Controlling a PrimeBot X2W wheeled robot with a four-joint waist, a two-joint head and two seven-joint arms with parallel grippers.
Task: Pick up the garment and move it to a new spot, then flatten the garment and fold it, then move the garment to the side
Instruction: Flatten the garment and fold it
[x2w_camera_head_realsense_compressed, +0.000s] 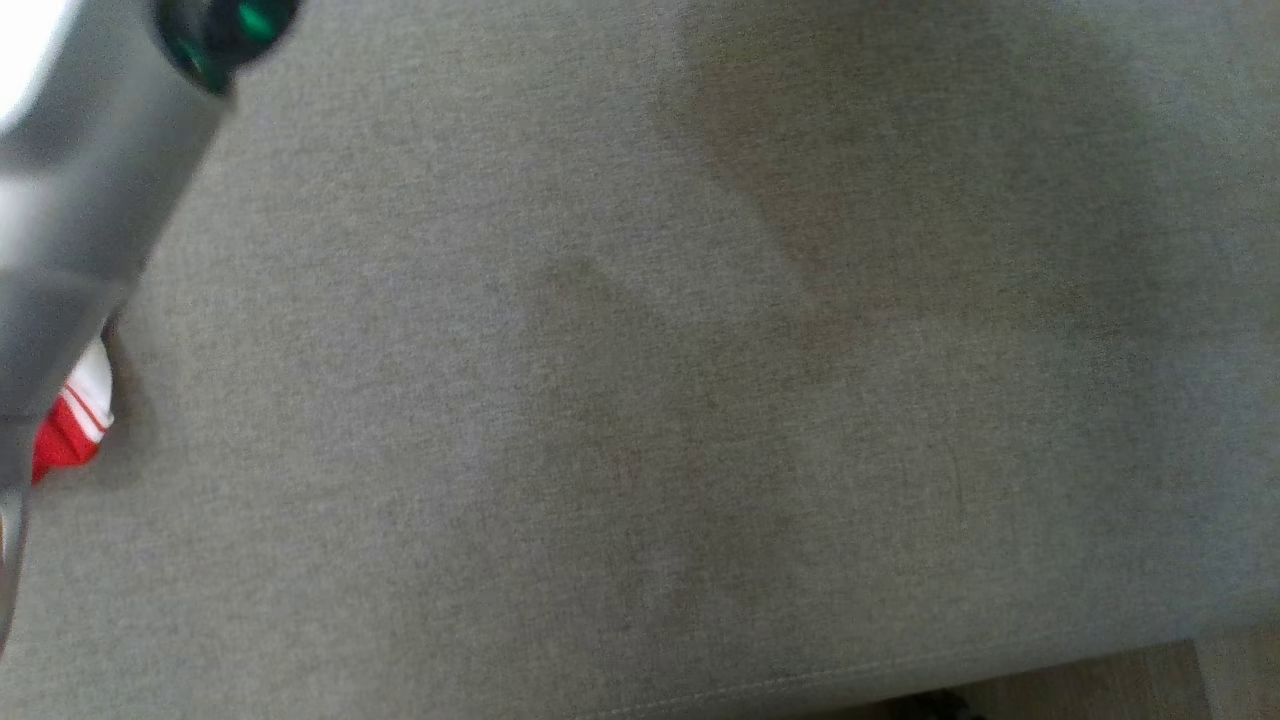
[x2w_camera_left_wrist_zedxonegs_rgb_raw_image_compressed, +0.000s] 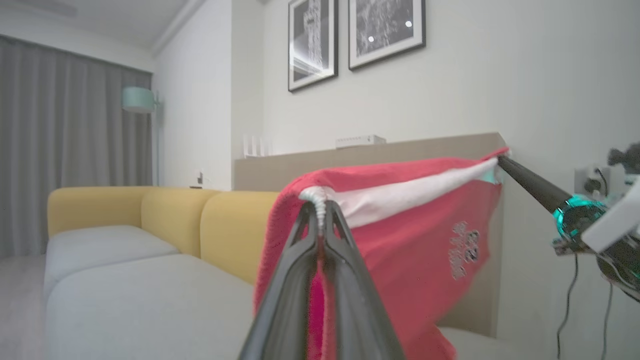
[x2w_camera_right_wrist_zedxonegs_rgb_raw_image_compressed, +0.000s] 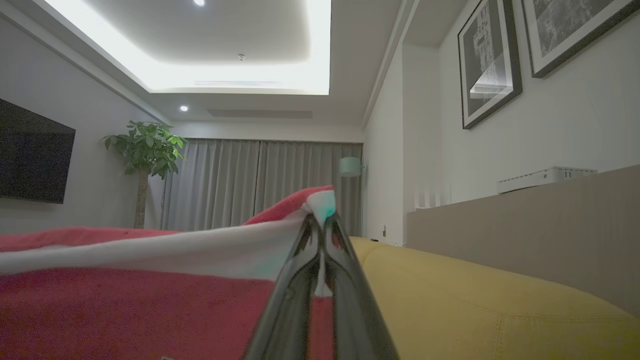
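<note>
The garment (x2w_camera_left_wrist_zedxonegs_rgb_raw_image_compressed: 410, 240) is red with a white band and a small printed logo. It hangs stretched between my two grippers above the sofa. My left gripper (x2w_camera_left_wrist_zedxonegs_rgb_raw_image_compressed: 320, 210) is shut on one end of the white band. At the far end, my right gripper (x2w_camera_left_wrist_zedxonegs_rgb_raw_image_compressed: 500, 161) pinches the other corner. In the right wrist view that gripper (x2w_camera_right_wrist_zedxonegs_rgb_raw_image_compressed: 320, 220) is shut on the band, with the red cloth (x2w_camera_right_wrist_zedxonegs_rgb_raw_image_compressed: 125, 310) spreading to its left. In the head view a small red and white piece of the garment (x2w_camera_head_realsense_compressed: 75, 425) peeks out beside a pale forearm (x2w_camera_head_realsense_compressed: 90, 200).
The grey sofa seat (x2w_camera_head_realsense_compressed: 640, 400) lies below, and its front edge and the floor (x2w_camera_head_realsense_compressed: 1100, 680) are at the lower right. Behind it are yellow back cushions (x2w_camera_left_wrist_zedxonegs_rgb_raw_image_compressed: 170, 215) and a wooden ledge (x2w_camera_left_wrist_zedxonegs_rgb_raw_image_compressed: 400, 155). A plant (x2w_camera_right_wrist_zedxonegs_rgb_raw_image_compressed: 145, 150) and a TV (x2w_camera_right_wrist_zedxonegs_rgb_raw_image_compressed: 30, 155) stand across the room.
</note>
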